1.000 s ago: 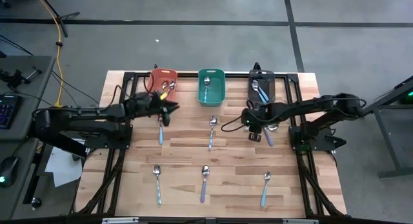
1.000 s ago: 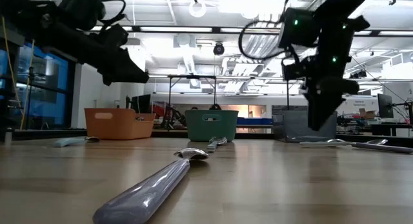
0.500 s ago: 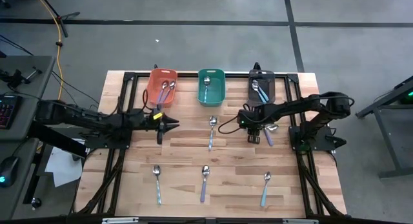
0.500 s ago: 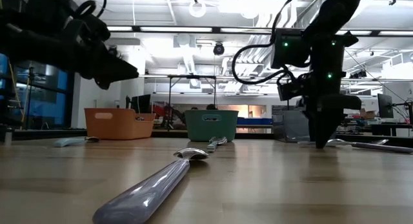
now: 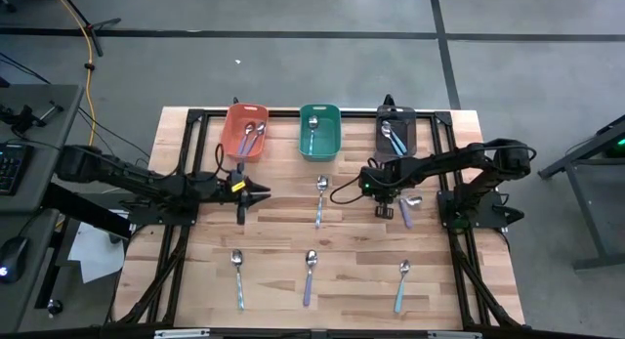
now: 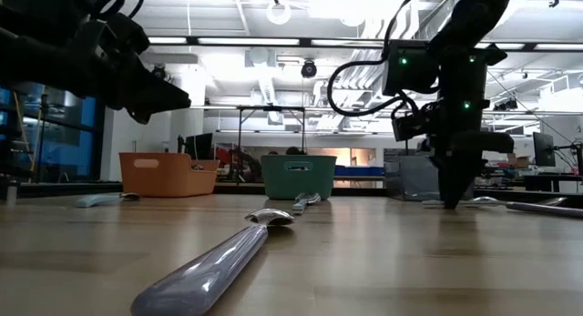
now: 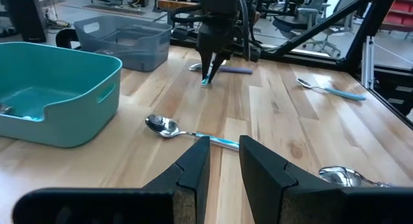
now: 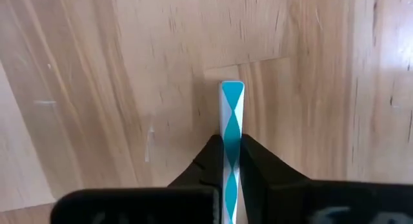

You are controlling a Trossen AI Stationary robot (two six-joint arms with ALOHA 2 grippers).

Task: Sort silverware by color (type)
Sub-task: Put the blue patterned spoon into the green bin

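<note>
My right gripper (image 5: 384,200) stands at the table's right middle, fingers pointing down, shut on a teal-handled spoon (image 8: 231,114). It also shows low over the tabletop in the low view (image 6: 453,199) and in the left wrist view (image 7: 208,74). My left gripper (image 5: 262,190) hangs open and empty above the table's left middle (image 7: 224,150). A teal-handled spoon (image 7: 187,132) lies flat ahead of it. A purple spoon (image 5: 405,210) lies beside my right gripper. Three more spoons (image 5: 310,275) lie along the near side. The orange (image 5: 246,132), teal (image 5: 319,134) and dark grey (image 5: 395,134) bins hold spoons. My right gripper pinches the spoon's thin teal handle (image 8: 231,130) between its two fingers, coming from above and pointing down, across the handle. The handle's free end (image 8: 231,90) sticks out sideways past the fingertips, down at the tabletop (image 7: 205,82). I cannot tell if it touches. The bowl shows to the right of the gripper.
The three bins stand in a row along the far edge. A light blue spoon (image 6: 100,200) lies on the table under my left arm. A dark frame (image 5: 186,222) runs along the table's left and right sides. Bare wood lies between the spoon rows.
My left gripper has drawn back from over the orange bin toward the table's near edge and sunk lower. My right gripper has gone down until its fingertips stand at the tabletop, shifting slightly toward the near edge.
</note>
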